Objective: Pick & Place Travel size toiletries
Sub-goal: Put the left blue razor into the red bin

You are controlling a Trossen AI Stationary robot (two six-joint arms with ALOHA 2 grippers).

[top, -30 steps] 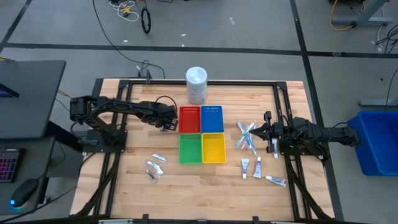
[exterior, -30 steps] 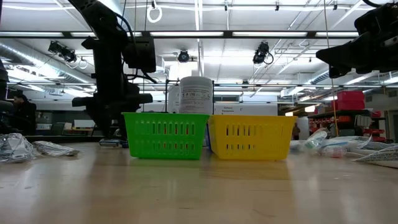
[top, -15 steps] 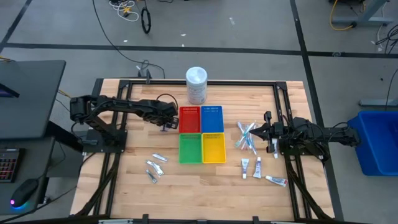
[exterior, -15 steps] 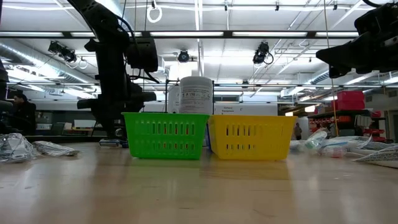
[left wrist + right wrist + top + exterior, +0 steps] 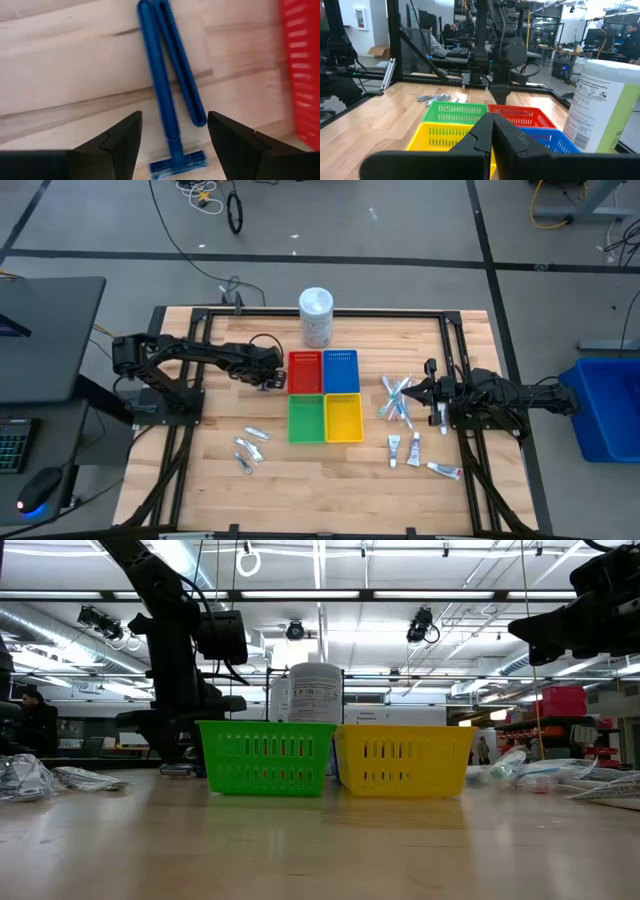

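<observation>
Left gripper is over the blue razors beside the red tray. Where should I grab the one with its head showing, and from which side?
Judging from the left wrist view, take the blue razor mid-handle, coming straight down with the open left gripper straddling it. It lies flat on the table; its bare side leaves room, while a second razor crowds the other.

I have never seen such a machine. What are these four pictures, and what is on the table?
It is a robot with two dark arms at a wooden table. One picture looks down from above, one looks level across the table, and two come from cameras on the wrists.

The left gripper is open, hovering over two blue razors beside the red tray; it holds nothing. The right gripper waits, shut and empty, near the toothbrush-like sticks.

Also there: blue, green and yellow trays, a white tub, silvery sachets and small tubes.
</observation>
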